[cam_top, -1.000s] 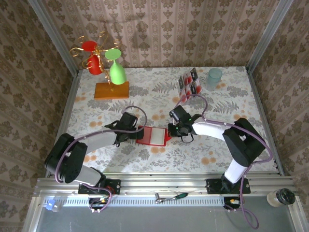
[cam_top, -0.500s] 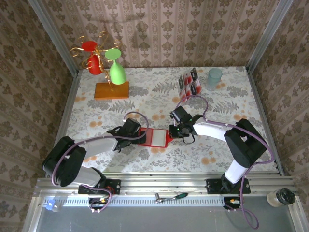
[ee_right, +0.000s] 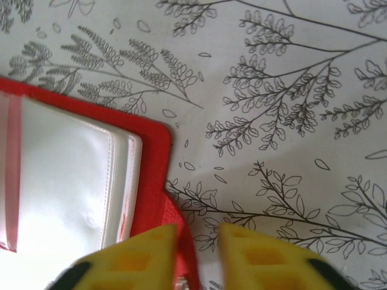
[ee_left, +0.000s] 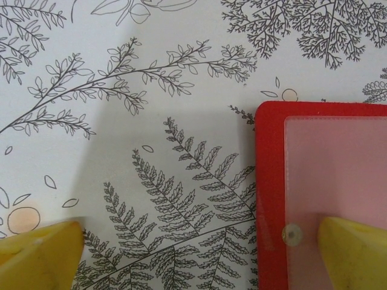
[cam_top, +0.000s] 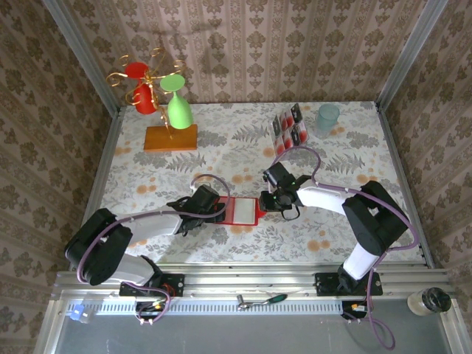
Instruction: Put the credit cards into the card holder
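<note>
The red card holder (cam_top: 240,212) lies open on the flowered tablecloth between my two grippers. In the left wrist view its red rim (ee_left: 270,199) frames a clear pinkish pocket. My left gripper (cam_top: 219,210) (ee_left: 199,260) is wide open at its left edge, one finger over the pocket and the other over the cloth. My right gripper (cam_top: 262,203) (ee_right: 198,260) is at the holder's right edge (ee_right: 154,169), jaws narrowly parted around a raised red flap, with a gap on the flap's right side. The credit cards (cam_top: 288,127) stand in a clear rack at the back.
A pale green cup (cam_top: 327,118) stands right of the card rack. An orange block (cam_top: 170,138) with a gold stand holding red and green glasses sits at the back left. Metal rails and patterned walls edge the table.
My right gripper's jaws have parted from shut. The left gripper has slid right onto the holder's left edge, and the holder has shifted slightly right.
</note>
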{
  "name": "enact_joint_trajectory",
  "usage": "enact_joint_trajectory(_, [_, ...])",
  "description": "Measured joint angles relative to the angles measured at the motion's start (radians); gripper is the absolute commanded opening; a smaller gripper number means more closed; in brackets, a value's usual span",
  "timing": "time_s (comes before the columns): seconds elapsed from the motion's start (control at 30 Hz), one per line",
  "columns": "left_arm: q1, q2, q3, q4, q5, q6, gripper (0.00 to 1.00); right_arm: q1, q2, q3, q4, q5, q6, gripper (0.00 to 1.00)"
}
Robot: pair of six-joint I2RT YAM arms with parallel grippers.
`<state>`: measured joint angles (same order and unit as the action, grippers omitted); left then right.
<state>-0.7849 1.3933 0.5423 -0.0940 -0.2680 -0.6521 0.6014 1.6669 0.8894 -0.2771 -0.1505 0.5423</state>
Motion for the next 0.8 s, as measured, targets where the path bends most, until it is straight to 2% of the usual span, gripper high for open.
enact_joint_trajectory(0.1, [-0.001,-0.016,0.000,-0.009,0.002,-0.007,1.00,-0.009,-0.027,0.007,-0.035,0.001,-0.005,0.51])
enact_joint_trajectory(0.23, [-0.001,-0.050,0.001,-0.022,0.002,-0.007,1.00,-0.029,-0.104,0.057,-0.097,0.025,-0.013,0.65])
enact_joint_trajectory(0.47, [-0.001,-0.097,0.015,-0.049,0.002,-0.005,1.00,-0.072,-0.229,0.202,-0.192,0.199,-0.044,0.99])
enact_joint_trajectory(0.7, [0.006,-0.111,0.058,-0.059,0.013,0.027,1.00,-0.115,-0.348,0.227,-0.185,0.340,-0.076,1.00])
enact_joint_trajectory(0.8, [0.016,-0.111,0.076,-0.060,0.025,0.043,1.00,-0.148,-0.401,0.225,-0.147,0.332,-0.075,1.00])
